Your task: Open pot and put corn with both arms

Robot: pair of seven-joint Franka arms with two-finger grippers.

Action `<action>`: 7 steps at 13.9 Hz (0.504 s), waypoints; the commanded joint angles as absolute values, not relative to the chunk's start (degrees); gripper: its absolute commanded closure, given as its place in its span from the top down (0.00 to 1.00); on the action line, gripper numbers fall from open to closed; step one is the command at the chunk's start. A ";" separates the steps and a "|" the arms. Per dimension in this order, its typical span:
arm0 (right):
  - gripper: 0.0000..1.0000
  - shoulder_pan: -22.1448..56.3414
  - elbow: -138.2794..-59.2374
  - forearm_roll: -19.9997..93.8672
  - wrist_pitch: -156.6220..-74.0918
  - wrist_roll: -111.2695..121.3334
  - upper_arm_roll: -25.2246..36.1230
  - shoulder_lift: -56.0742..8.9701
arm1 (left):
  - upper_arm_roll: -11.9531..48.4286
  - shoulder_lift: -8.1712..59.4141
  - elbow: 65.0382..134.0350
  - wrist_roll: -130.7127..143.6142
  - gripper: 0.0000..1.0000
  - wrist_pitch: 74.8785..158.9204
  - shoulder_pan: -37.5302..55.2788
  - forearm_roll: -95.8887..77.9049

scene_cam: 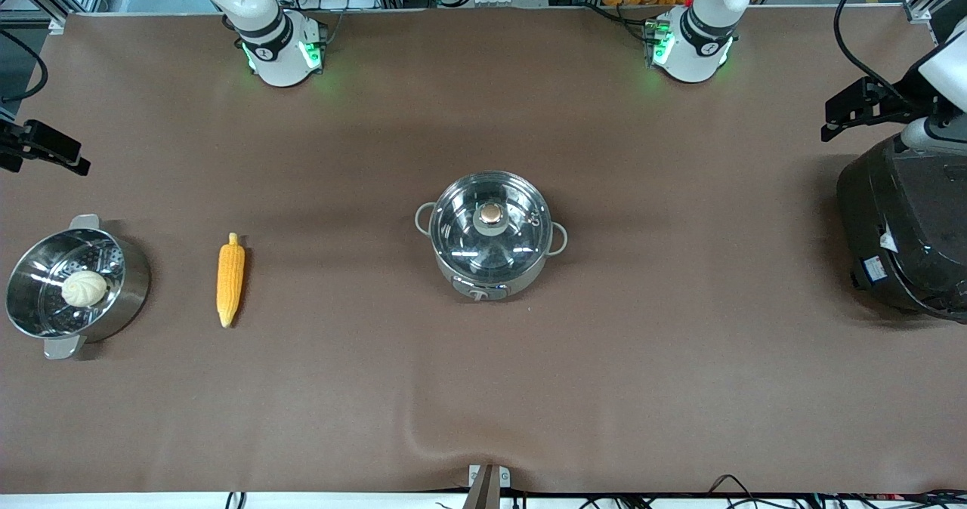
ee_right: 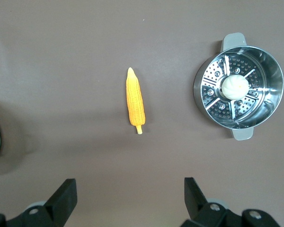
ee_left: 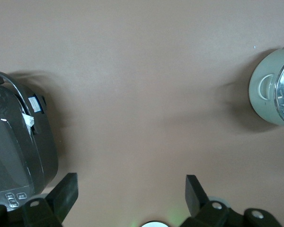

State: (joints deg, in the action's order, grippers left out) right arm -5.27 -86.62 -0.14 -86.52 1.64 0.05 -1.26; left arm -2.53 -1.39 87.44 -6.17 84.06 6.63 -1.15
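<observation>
The steel pot (scene_cam: pixel 491 267) stands mid-table with its glass lid (scene_cam: pixel 461 237) and lid knob (scene_cam: pixel 491 214) on; its edge shows in the left wrist view (ee_left: pixel 270 90). The corn (scene_cam: pixel 230 279) lies on the table toward the right arm's end, also in the right wrist view (ee_right: pixel 135 101). My left gripper (scene_cam: pixel 861 109) (ee_left: pixel 131 189) is open and empty, up over the table beside the black cooker. My right gripper (scene_cam: pixel 45 150) (ee_right: pixel 130 189) is open and empty, up over the table's right-arm end, apart from the corn.
A steel steamer pot (scene_cam: pixel 125 297) (ee_right: pixel 213 87) holding a white bun (scene_cam: pixel 83 288) (ee_right: pixel 235 86) stands beside the corn at the right arm's end. A large black cooker (scene_cam: pixel 906 237) (ee_left: pixel 14 142) stands at the left arm's end. Brown mat (scene_cam: pixel 483 388) covers the table.
</observation>
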 commanded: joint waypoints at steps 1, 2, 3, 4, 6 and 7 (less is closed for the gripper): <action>1.00 -6.24 -88.24 0.79 -87.01 0.97 -0.70 0.09 | -2.46 -0.53 85.69 -6.68 1.00 83.14 7.29 0.17; 1.00 -5.98 -88.76 0.79 -87.27 0.97 -0.70 -0.09 | -2.46 -0.09 85.69 -6.68 1.00 83.14 7.12 0.09; 1.00 -5.80 -89.20 0.79 -87.62 0.97 -0.79 -0.09 | -2.46 0.09 85.69 -6.77 1.00 83.23 6.86 0.00; 1.00 -5.71 -89.82 0.79 -88.41 0.97 -0.79 -0.17 | -2.46 0.17 85.69 -6.68 1.00 83.23 6.59 0.09; 1.00 -5.63 -92.53 0.79 -91.56 0.97 -0.97 -0.18 | -2.55 0.26 85.69 -6.77 1.00 83.23 6.42 0.09; 1.00 -5.28 -94.20 0.79 -93.50 0.97 -0.97 -0.18 | -2.55 0.18 85.69 -6.77 1.00 83.23 6.33 0.17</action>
